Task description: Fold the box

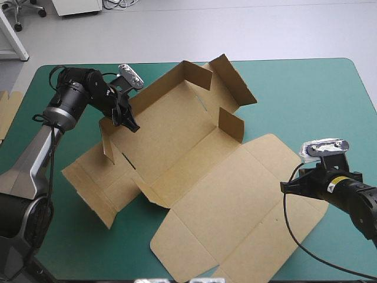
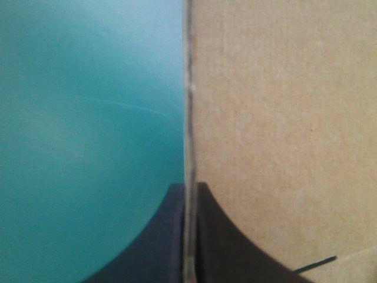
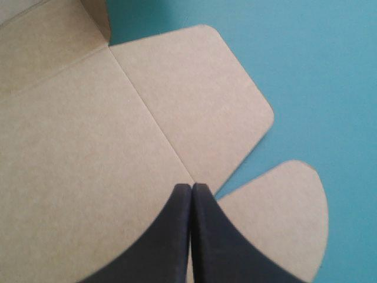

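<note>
The brown box (image 1: 194, 159) lies opened out across the middle of the teal-green table (image 1: 306, 94). Its far walls and a left side wall stand up, and its lid lies flat toward the near right. My left gripper (image 1: 131, 125) is at the raised left wall. In the left wrist view the left gripper (image 2: 188, 186) is shut on the box (image 2: 283, 118), the board's thin edge running between the fingers. My right gripper (image 1: 285, 188) sits at the lid's right edge. In the right wrist view the right gripper (image 3: 191, 186) is shut, its tip over the lid (image 3: 88, 147) by a crease near a rounded flap (image 3: 277, 224).
More brown board (image 1: 7, 109) shows at the table's left edge. Bare teal-green cover (image 3: 324, 71) lies to the right of the lid and along the far right of the table. A narrower bare strip runs at the near left corner.
</note>
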